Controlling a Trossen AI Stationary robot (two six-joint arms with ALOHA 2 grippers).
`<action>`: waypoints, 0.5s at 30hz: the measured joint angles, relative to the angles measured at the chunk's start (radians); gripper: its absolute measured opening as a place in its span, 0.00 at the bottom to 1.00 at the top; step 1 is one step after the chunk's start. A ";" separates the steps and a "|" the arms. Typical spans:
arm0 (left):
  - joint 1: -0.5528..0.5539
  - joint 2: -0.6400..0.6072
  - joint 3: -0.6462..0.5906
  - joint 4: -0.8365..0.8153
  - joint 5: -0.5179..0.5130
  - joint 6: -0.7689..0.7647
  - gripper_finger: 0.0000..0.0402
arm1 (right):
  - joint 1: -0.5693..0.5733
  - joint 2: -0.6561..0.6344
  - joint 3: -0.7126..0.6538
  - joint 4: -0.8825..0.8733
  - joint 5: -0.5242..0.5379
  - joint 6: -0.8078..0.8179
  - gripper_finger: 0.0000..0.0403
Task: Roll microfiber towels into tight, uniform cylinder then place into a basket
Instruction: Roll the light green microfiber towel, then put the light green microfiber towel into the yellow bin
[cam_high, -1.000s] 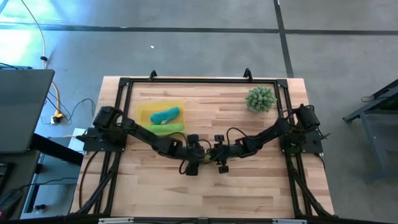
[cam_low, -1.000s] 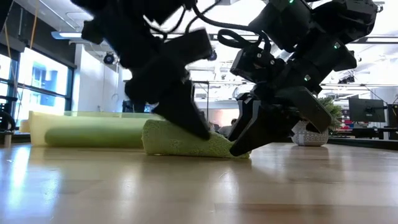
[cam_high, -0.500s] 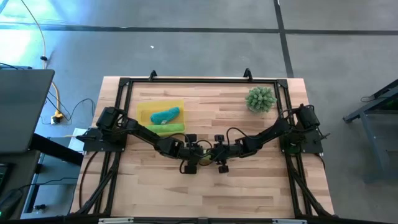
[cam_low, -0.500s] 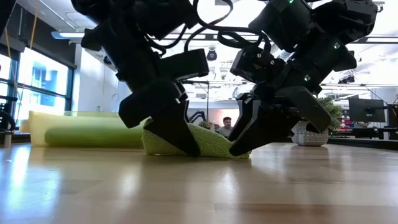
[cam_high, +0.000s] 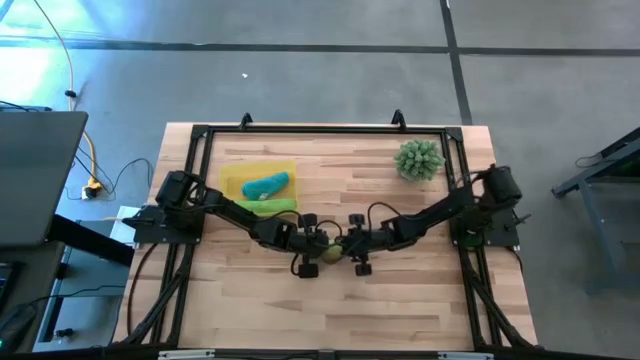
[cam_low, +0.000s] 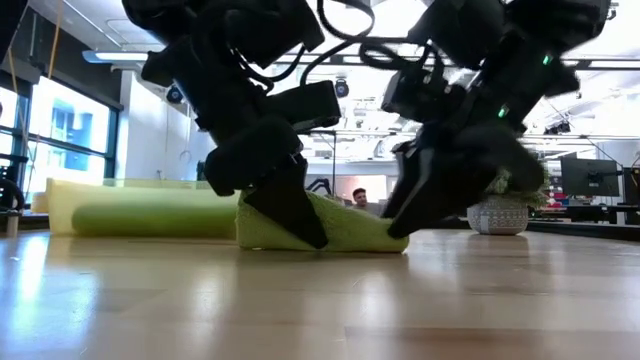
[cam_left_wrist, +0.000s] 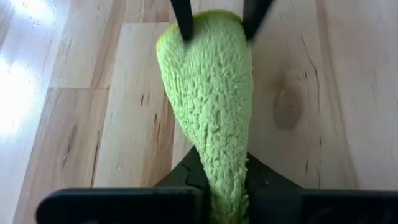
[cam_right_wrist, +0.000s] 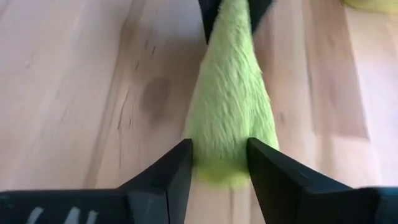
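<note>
At centre frame, the left gripper (cam_high: 322, 247) pinches one end of the roll, the right gripper (cam_high: 343, 247) is part open at the other, and uneven lifting could let it unroll or sag.

Grey concrete floor (cam_high: 320, 80); bright windows (cam_low: 60, 130); wood table (cam_high: 400, 300).

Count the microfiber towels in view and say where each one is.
3: teal towel in the basket, lime towel on its near edge, rolled lime towel mid-table between left gripper and right gripper.
</note>
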 joint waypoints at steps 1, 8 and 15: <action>0.000 0.000 0.000 0.001 0.005 0.000 0.04 | 0.000 -0.028 -0.001 -0.033 0.000 0.010 0.36; 0.014 -0.011 -0.002 -0.006 0.017 0.022 0.03 | 0.000 -0.201 -0.002 -0.289 0.002 0.077 0.36; 0.054 -0.162 -0.004 -0.098 0.019 0.118 0.03 | 0.001 -0.320 -0.001 -0.488 0.000 0.125 0.36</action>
